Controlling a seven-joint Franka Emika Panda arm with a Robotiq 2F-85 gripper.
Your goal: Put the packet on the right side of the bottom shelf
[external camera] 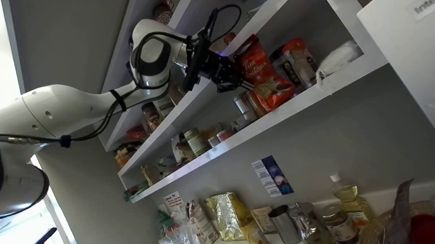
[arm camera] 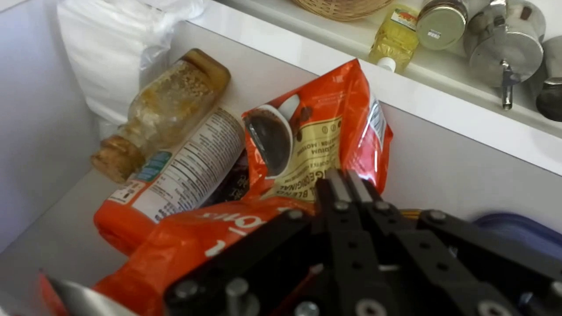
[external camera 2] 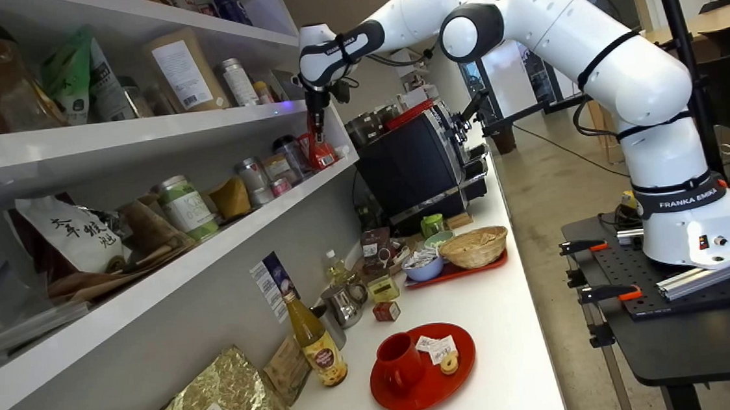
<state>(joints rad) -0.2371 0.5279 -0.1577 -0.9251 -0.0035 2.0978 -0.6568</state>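
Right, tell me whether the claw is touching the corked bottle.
Apart: the wrist view shows the packet and a gap between the claw and the corked bottle.

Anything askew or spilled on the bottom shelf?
The white plastic bundle flops over the front edge of the bottom shelf rather than sitting fully inside. The packet looks creased and bent. No spill visible.

The black gripper [arm camera: 344, 173] has its two fingers [arm camera: 340, 188] close together, tips in front of a shiny orange-red Original Blend coffee bag [arm camera: 314, 145] on a white shelf [arm camera: 439, 109]. Whether they touch it is hard to tell. Beside the bag is a white-labeled orange bottle [arm camera: 189, 162], then a glass bottle with a cork [arm camera: 169, 107].
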